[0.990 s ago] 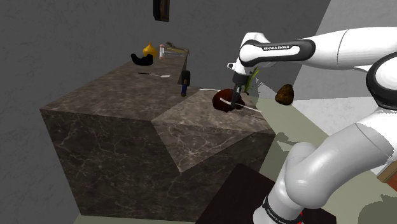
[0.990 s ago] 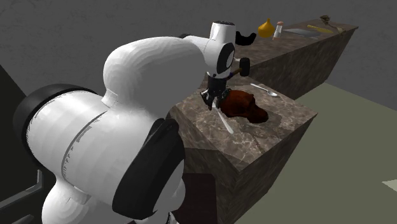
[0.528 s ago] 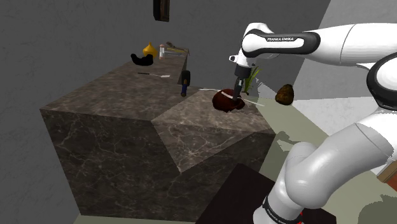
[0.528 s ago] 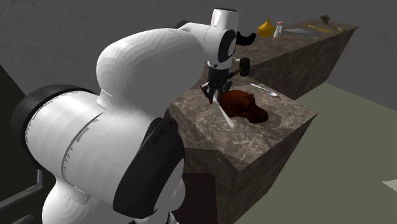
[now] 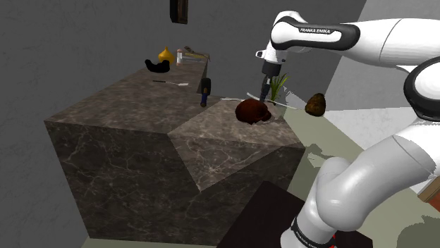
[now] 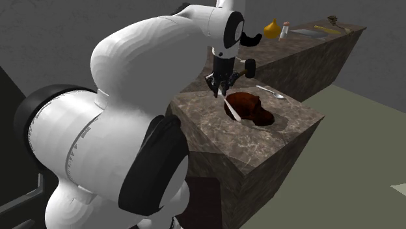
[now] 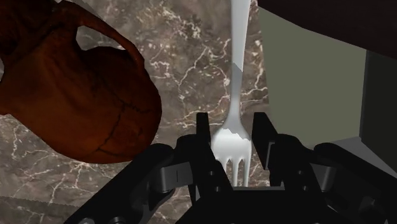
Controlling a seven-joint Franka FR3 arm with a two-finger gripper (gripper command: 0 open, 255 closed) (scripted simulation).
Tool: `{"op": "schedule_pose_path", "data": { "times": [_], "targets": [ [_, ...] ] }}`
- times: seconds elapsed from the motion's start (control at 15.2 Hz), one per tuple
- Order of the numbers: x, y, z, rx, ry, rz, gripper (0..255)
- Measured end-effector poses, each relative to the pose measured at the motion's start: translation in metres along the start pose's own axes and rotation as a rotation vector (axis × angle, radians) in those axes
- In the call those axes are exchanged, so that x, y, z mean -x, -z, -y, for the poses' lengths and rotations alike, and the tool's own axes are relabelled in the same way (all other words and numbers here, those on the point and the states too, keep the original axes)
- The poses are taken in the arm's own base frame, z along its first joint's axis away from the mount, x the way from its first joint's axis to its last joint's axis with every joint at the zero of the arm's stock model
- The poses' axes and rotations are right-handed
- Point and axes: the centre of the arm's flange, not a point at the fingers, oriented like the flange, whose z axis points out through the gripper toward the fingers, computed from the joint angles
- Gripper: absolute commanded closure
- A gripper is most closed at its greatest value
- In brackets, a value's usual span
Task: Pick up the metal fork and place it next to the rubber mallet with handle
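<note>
Your gripper [image 7: 232,130] is clamped on the fork [image 7: 238,57]. In the wrist view the two black fingers [image 7: 203,127] press on either side of the white fork just behind its tines. The tines point back toward the hand and the handle runs straight out away from it.

In the shoulder view you see the gripper [image 5: 264,90] pointing down above the far corner of the counter [image 5: 141,106]. It holds the fork [image 5: 271,101] crosswise as a thin white line just above the skull [image 5: 254,111]. In the second exterior view the fork [image 6: 232,110] slants down from the gripper [image 6: 218,91], and its free end crosses in front of the skull [image 6: 250,107]. The fork looks clear of the counter [image 6: 286,123], but you cannot tell from these views whether its end brushes the skull.

The skull [image 7: 70,95] is dark red-brown. It lies on the dark marbled top, just beside the fork.

The mallet [image 5: 205,88] lies on the counter to the shoulder view's left of the skull, apart from the fork. A white spoon [image 5: 229,98] lies between the two. In the second exterior view the mallet's [image 6: 249,66] black head shows just behind the gripper, and the spoon [image 6: 270,91] lies past the skull.

Farther back on the counter you have a yellow bulb-shaped thing [image 5: 165,55] and a black thing [image 5: 156,65] beside it.
</note>
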Motion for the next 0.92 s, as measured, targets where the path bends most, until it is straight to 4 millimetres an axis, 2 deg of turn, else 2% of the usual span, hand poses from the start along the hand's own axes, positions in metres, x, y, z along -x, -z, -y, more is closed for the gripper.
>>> {"op": "schedule_pose_path", "data": {
  "times": [0.13, 0.26, 0.92],
  "targets": [
    [-0.005, 0.005, -0.004, 0.000, 0.000, -0.001, 255],
    [-0.023, 0.006, -0.013, -0.001, 0.000, 0.000, 255],
    [-0.134, 0.002, -0.079, 0.000, -0.002, 0.001, 255]
  ]
}}
